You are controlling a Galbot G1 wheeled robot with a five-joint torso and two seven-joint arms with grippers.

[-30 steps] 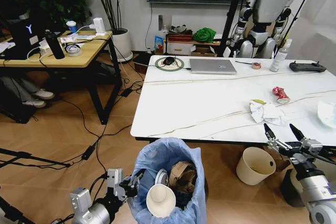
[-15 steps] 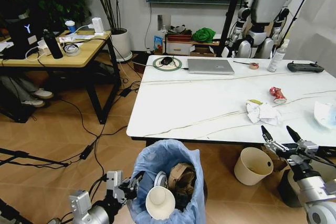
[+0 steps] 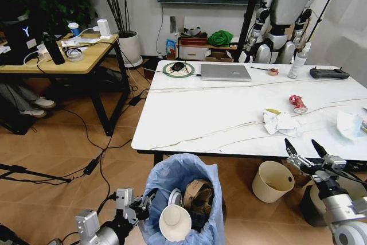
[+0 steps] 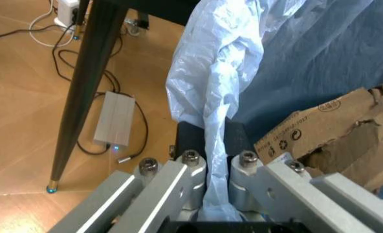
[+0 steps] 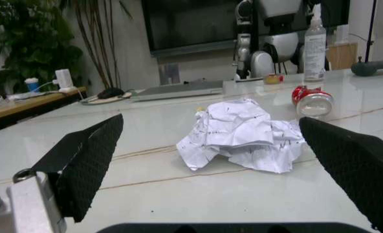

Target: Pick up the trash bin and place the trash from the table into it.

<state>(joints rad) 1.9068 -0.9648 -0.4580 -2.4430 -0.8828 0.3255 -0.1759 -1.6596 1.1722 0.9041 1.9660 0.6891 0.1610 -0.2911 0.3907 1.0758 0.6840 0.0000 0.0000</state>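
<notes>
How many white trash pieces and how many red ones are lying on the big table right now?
White: 2, the crumpled paper and the tissue
Red: 1, the crushed can
Total: 3

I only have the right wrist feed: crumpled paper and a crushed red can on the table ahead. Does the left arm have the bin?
Observer: Yes. The left gripper is shut on the light-blue bag rim of the trash bin, low in front of the table's near edge.
Operator: Anything in the bin?
Observer: A paper cup and brown cardboard lie inside.
Operator: More trash outside my view?
Observer: Another crumpled white piece lies near the table's right edge, to the right of your crumpled paper.
</notes>
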